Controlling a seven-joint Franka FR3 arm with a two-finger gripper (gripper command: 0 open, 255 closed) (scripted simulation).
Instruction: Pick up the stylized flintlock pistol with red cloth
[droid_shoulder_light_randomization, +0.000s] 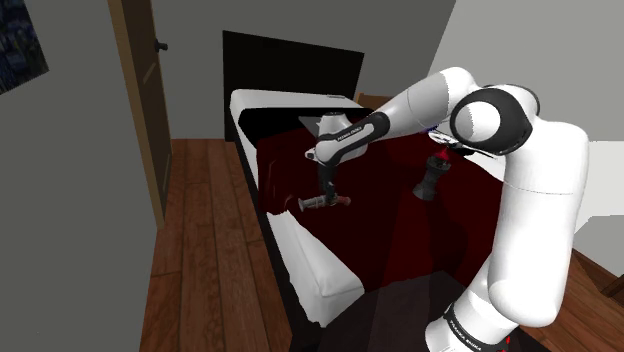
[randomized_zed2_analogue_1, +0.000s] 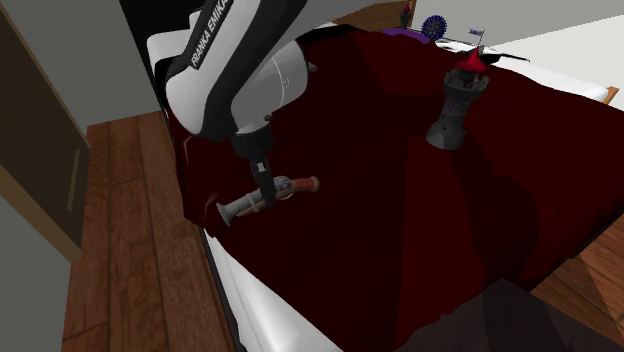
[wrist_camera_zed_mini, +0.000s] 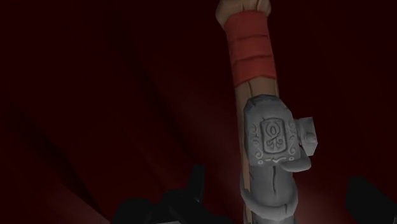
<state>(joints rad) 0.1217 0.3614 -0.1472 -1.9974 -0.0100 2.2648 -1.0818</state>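
The flintlock pistol (randomized_zed2_analogue_1: 285, 190) lies on the dark red blanket (randomized_zed2_analogue_1: 400, 200) close to the bed's edge. It has a grey metal barrel and lock plate (wrist_camera_zed_mini: 273, 137) and a wooden grip wrapped in red cloth (wrist_camera_zed_mini: 251, 54). My black gripper (randomized_zed2_analogue_1: 265, 192) points straight down over its middle. In the wrist view, my gripper (wrist_camera_zed_mini: 277, 184) is open: the fingers (wrist_camera_zed_mini: 194, 191) stand on either side of the grey lock section, with gaps to the pistol on both sides. In the shoulder view, the gripper (droid_shoulder_light_randomization: 326, 195) reaches the pistol (droid_shoulder_light_randomization: 322, 204) near the white mattress side.
A dark tower-shaped figure with a red top (randomized_zed2_analogue_1: 458, 98) stands upright on the blanket further in. A small purple object (randomized_zed2_analogue_1: 432, 25) sits at the far end. The white mattress edge (droid_shoulder_light_randomization: 310, 262) drops to wood floor (droid_shoulder_light_randomization: 205, 260). A door (droid_shoulder_light_randomization: 145, 90) and a black headboard (droid_shoulder_light_randomization: 290, 60) are beyond.
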